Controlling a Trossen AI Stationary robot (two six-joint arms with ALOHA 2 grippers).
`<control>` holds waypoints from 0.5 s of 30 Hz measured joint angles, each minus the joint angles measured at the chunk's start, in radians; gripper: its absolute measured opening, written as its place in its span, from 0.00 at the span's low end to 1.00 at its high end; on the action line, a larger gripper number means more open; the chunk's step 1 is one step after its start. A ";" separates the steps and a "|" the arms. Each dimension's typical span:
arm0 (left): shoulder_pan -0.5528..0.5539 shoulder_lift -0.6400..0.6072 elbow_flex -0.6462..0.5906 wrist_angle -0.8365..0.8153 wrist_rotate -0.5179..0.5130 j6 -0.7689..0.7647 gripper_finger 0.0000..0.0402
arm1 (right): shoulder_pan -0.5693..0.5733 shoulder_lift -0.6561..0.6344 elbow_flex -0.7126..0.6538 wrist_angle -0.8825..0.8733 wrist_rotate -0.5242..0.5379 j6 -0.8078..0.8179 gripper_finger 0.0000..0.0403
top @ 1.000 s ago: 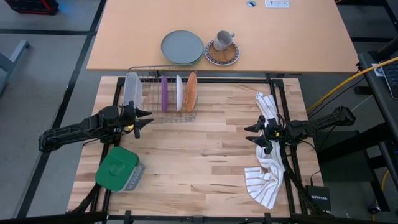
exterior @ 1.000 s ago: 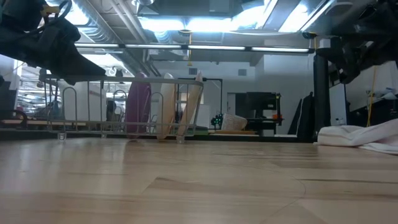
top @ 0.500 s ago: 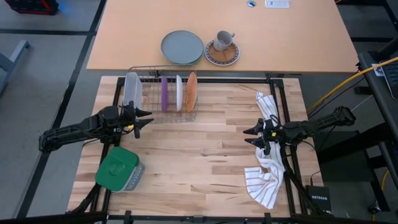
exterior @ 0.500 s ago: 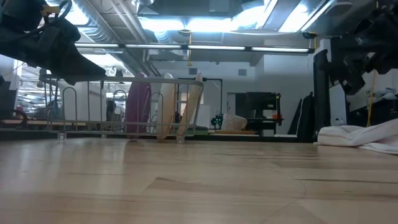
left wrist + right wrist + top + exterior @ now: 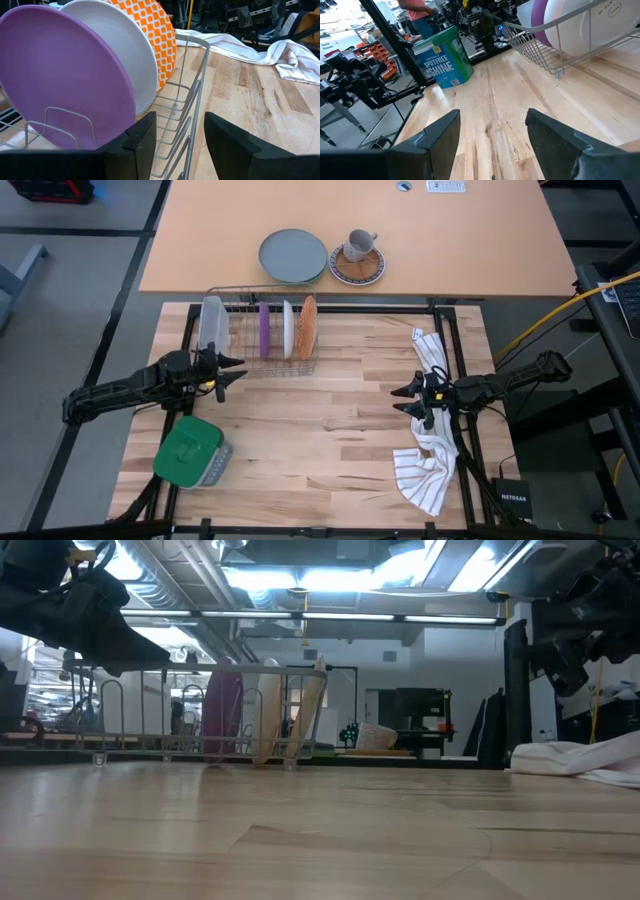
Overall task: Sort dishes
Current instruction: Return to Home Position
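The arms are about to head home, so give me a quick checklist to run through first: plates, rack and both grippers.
1. Purple plate upright in rack: ok.
2. White plate upright beside it: ok.
3. Orange plate in rack: ok.
4. Left gripper open, empty: ok.
5. Left gripper clear of rack wires: cannot tell.
6. Right gripper open, empty: ok.

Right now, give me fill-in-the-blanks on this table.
In the dish rack, the plate between the purple plate and the orange plate is ____.
The left gripper and the right gripper both hold nothing, fingers ____.
The container near the left arm has a ____ lid.
Missing: white; open; green.
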 joint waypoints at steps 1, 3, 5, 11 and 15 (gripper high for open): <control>0.000 0.000 0.000 0.000 0.000 0.000 0.39 | 0.000 0.000 0.000 0.000 0.000 0.000 0.58; 0.000 0.000 0.000 0.000 0.000 0.000 0.39 | 0.000 0.000 0.000 -0.001 0.000 0.000 0.58; 0.000 0.000 0.000 0.000 0.000 0.000 0.39 | 0.000 0.000 0.000 -0.002 0.000 0.000 0.58; 0.000 0.000 0.000 0.000 0.000 0.000 0.39 | 0.000 0.000 0.000 -0.004 0.000 0.000 0.58; 0.000 0.000 0.000 0.000 0.000 0.000 0.39 | 0.000 0.000 0.000 -0.005 0.000 0.000 0.58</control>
